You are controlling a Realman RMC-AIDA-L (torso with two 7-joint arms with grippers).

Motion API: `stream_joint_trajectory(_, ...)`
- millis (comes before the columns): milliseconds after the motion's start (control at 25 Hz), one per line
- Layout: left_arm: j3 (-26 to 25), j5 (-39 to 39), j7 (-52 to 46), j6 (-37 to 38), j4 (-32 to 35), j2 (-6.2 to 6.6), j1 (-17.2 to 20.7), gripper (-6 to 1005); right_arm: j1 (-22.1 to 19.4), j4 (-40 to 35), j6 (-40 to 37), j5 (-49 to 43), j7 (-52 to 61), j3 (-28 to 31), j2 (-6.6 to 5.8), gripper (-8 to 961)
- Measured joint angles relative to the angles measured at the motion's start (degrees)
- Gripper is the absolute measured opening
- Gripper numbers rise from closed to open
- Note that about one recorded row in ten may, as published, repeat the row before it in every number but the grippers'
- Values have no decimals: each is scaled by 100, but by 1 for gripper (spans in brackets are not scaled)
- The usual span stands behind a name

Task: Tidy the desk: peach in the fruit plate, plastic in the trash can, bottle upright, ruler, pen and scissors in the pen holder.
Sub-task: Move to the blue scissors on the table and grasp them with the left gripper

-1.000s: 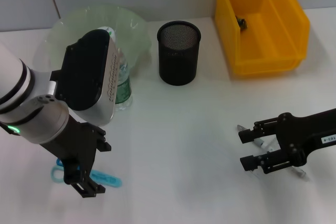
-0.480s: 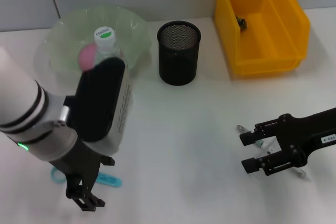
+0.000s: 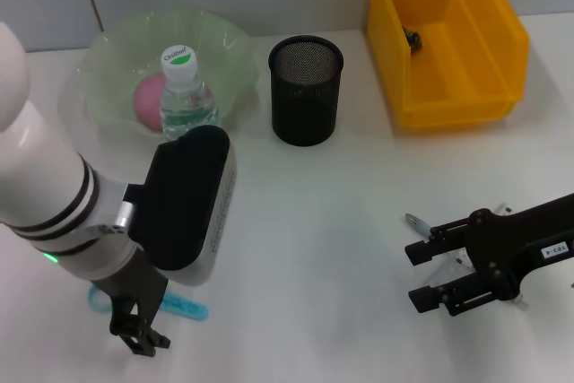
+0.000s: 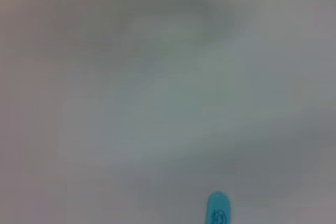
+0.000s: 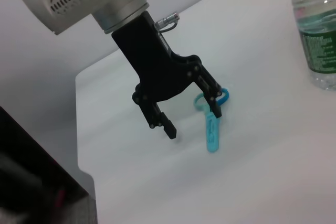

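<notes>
The peach (image 3: pixel 150 96) lies in the green fruit plate (image 3: pixel 108 60). The bottle (image 3: pixel 185 94) stands upright at the plate's front edge, and also shows in the right wrist view as the bottle (image 5: pixel 318 30). The blue scissors (image 3: pixel 186 308) lie flat near the table's front left. My left gripper (image 3: pixel 140 327) hangs open just over them. In the right wrist view the left gripper (image 5: pixel 192 121) has one finger at the handle ring of the scissors (image 5: pixel 211 125). My right gripper (image 3: pixel 424 275) stands open at the front right over thin pale items (image 3: pixel 414 220). Whether these are the pen or the ruler I cannot tell.
The black mesh pen holder (image 3: pixel 305 91) stands at the back centre. To its right is a yellow bin (image 3: pixel 448 87) with a small dark thing inside. My bulky left forearm (image 3: pixel 50 190) hides part of the table in front of the plate. A scissors tip (image 4: pixel 218 212) shows in the left wrist view.
My left arm has come down and turned a little, uncovering the bottle and the peach. The right gripper has shifted slightly toward the front edge.
</notes>
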Motion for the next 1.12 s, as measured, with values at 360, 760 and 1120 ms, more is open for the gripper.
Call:
stream_joint_trajectory(360,199,177,18,-187,-206,-7,-215,812,5,-9,-45,0,15,35,-43,741)
stream_joint_trajectory(760,211,210,63,-213,-470,-9,-393,811,-12,-65,-7,19,16,48,-49,741)
stream_joint_trajectory(1120,272,210,137,-237,-478,-9,-388,708,5,-74,-1,23,45,54,-44,740)
